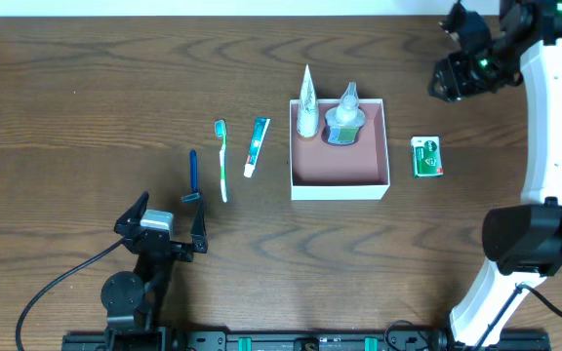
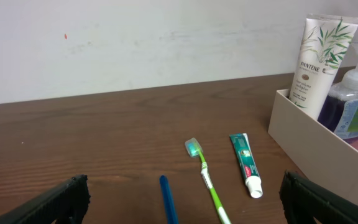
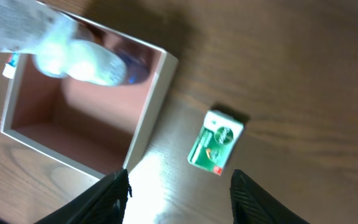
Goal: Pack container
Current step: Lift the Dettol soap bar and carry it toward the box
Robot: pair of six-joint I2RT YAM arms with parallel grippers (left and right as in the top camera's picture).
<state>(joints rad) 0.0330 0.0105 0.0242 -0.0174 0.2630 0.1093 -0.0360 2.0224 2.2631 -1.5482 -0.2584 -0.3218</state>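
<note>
The container (image 1: 340,182) is a square white box with a pink inside at the table's middle right. A white Pantene tube (image 1: 306,100) and a clear pump bottle (image 1: 343,118) stand in its far part. Left of it lie a toothpaste tube (image 1: 257,145), a green toothbrush (image 1: 222,161) and a blue razor (image 1: 193,176). A green soap box (image 1: 426,156) lies right of the container. My left gripper (image 1: 169,226) is open and empty, near the razor. My right gripper (image 1: 454,58) is open and empty, high above the soap box (image 3: 215,141) and the container (image 3: 148,118).
In the left wrist view the razor (image 2: 168,199), toothbrush (image 2: 205,177) and toothpaste (image 2: 246,164) lie ahead of the fingers, with the container wall (image 2: 316,140) at the right. A pale wall stands behind the table. The white right arm runs down the right side.
</note>
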